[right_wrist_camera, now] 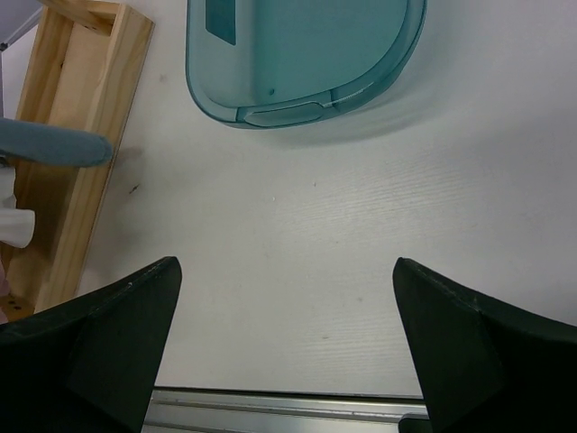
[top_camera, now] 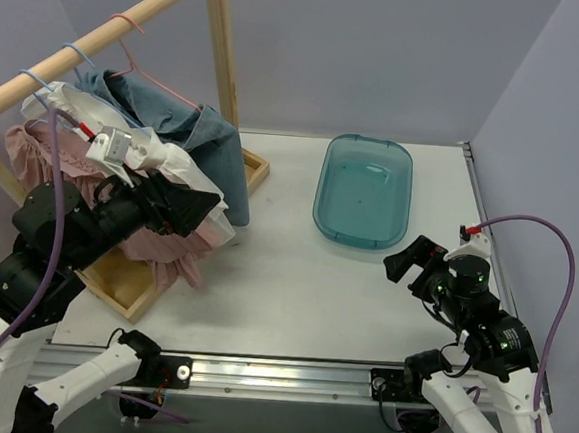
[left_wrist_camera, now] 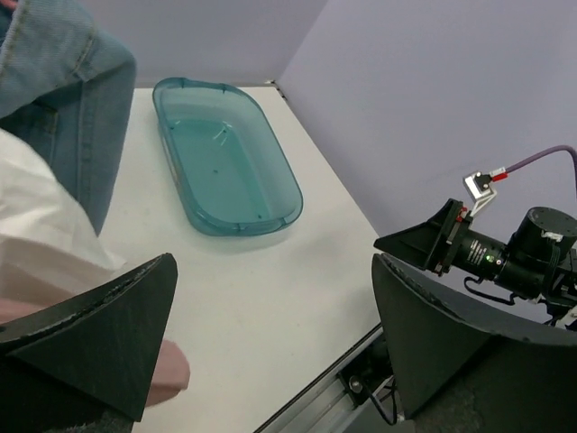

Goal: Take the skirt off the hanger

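Far left of the teal tub (top_camera: 364,192), the pink skirt (top_camera: 172,249) was hung on the wooden rack (top_camera: 145,10). It was largely hidden by a white garment (top_camera: 188,168) and the left gripper (top_camera: 192,207), whose jaws were spread wide, holding nothing. Open table (top_camera: 294,287) was seen between rack and tub. Just right of the tub's near end, the right gripper (top_camera: 406,261) was held wide apart, empty.

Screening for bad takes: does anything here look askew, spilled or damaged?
Nothing spilled or broken. The white garment and pink garment hang bunched and crumpled beside the denim piece on the rack; the teal bin sits flat and empty.
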